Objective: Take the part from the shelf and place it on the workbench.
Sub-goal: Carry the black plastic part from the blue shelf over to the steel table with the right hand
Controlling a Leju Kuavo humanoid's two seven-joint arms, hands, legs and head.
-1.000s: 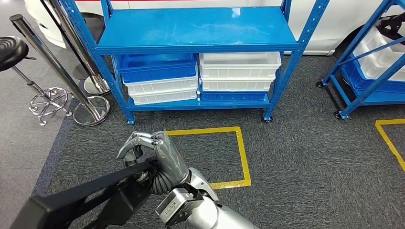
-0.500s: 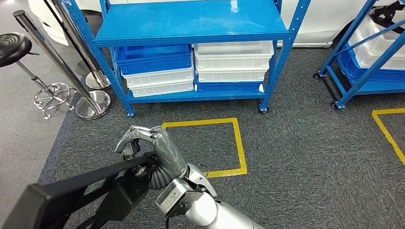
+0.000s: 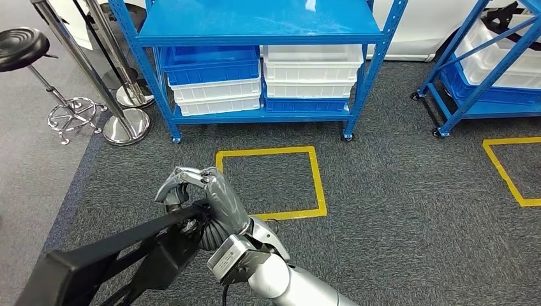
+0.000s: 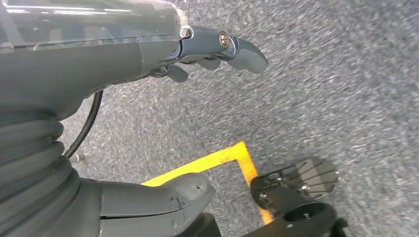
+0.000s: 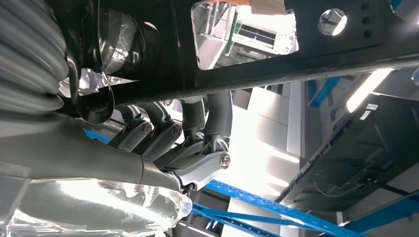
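Note:
The part [image 3: 108,255] is a long black metal frame with a bar and bracket, reaching from the lower left corner to the middle of the head view. My right hand [image 3: 205,203] grips its upper end, fingers curled over the bar, above grey carpet in front of the blue shelf [image 3: 255,29]. From the right wrist, the same fingers [image 5: 197,118] wrap the black bar of the part [image 5: 276,64]. My left hand [image 4: 99,54] hangs over the carpet with thumb and fingers apart and nothing in it.
The shelf's lower level holds white bins [image 3: 311,70] and a blue bin [image 3: 210,64]. A yellow tape square [image 3: 319,185] marks the carpet just ahead. A stool [image 3: 22,48] and chrome posts [image 3: 124,127] stand left, a second blue rack [image 3: 485,70] right.
The whole picture has shifted: the shelf sits slightly higher, so the camera has moved. My right hand keeps the same hold on the black part.

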